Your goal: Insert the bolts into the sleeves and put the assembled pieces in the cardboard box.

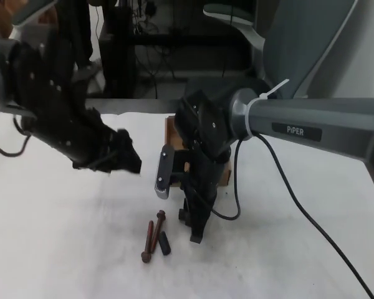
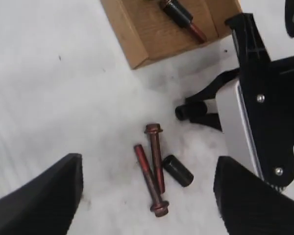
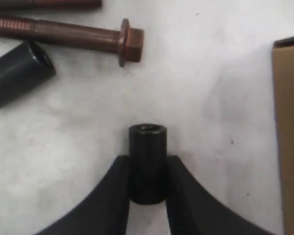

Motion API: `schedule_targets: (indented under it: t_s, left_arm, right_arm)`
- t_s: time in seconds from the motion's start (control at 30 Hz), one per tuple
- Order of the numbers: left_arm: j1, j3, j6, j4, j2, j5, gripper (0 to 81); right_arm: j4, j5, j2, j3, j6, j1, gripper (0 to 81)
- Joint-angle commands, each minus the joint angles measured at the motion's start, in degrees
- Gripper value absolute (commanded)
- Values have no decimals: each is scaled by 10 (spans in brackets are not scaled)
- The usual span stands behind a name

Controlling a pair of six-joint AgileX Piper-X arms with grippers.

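Two rusty bolts lie side by side on the white bench, with a loose black sleeve beside them. My right gripper is shut on a second black sleeve, low over the bench near the bolts. In the high view this gripper points down just right of the bolts. My left gripper hangs open above the bolts, holding nothing; in the high view it sits to their upper left. The cardboard box holds at least one assembled piece.
The cardboard box stands behind the right arm, mostly hidden by it. A black cable trails from that arm across the bench's right side. The bench's far edge runs behind both arms.
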Motion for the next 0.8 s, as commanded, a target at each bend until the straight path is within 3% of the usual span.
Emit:
schedule_targets:
  t_s: [0.0, 0.03, 0.23, 0.47, 0.6, 0.67, 0.77]
  left_arm:
    - [-14, 0, 11, 20, -8, -23, 700]
    - [-15, 1, 11, 20, -8, -23, 700]
    - [-18, 1, 4, 41, -8, -27, 700]
    - [-66, 1, 6, 25, 4, -71, 700]
    - [-107, 1, -13, -18, 25, -72, 700]
    - [-135, 1, -41, -66, 63, -73, 700]
    - [-137, -1, -54, -73, 101, -75, 700]
  right_arm:
    - [4, -13, 4, -5, -12, -3, 39]
    - [3, -12, 4, -5, -10, -3, 10]
    - [17, -15, -5, -5, 38, -19, 4]
    - [13, -142, -75, 12, 146, -86, 4]
    - [-4, -196, -127, 61, 163, -110, 4]
    - [-31, -203, -189, 139, 166, -116, 4]
    - [-72, -203, -235, 207, 204, -116, 4]
